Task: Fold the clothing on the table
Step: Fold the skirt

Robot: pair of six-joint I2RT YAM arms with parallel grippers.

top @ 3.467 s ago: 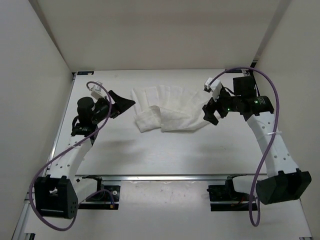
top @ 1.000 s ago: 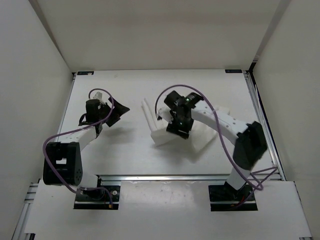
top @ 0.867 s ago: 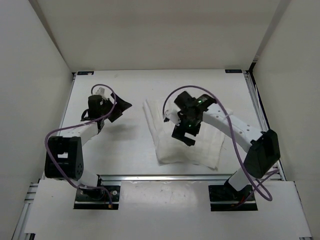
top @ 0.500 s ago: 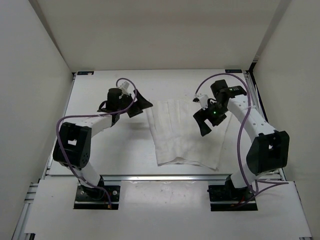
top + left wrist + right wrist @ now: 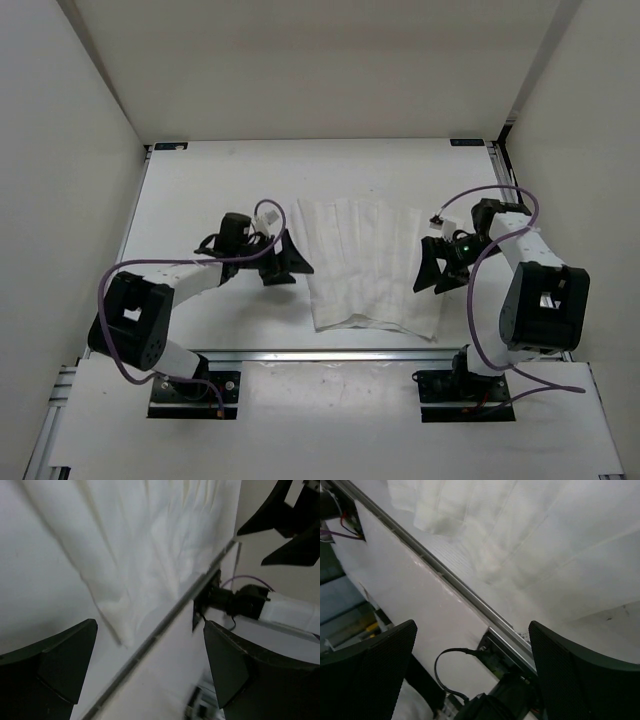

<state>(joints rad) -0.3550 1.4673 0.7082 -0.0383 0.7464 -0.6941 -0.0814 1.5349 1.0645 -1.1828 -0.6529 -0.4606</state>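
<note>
The clothing (image 5: 368, 262) lies flat on the table (image 5: 200, 180) as a white, pleated, roughly rectangular fold, its near edge close to the metal rail (image 5: 330, 352). My left gripper (image 5: 292, 268) stands open just off the cloth's left edge, holding nothing. At the cloth's right edge my right gripper (image 5: 430, 280) is open and empty too. The left wrist view looks along the clothing (image 5: 150, 540) between the wide-apart fingers (image 5: 50, 665). In the right wrist view the clothing (image 5: 520, 520) lies beyond the wide-apart fingers (image 5: 585, 670).
White walls (image 5: 90, 90) close in the table on three sides. The metal rail (image 5: 445, 570) runs along the near edge, with both arm bases (image 5: 190, 390) and their cables just in front of it. Bare tabletop lies left of the cloth and at the back.
The right gripper opened, letting go of the cloth, which now lies spread toward the near edge; the gripper drew back to its right edge. The left gripper moved right, up to the left edge.
</note>
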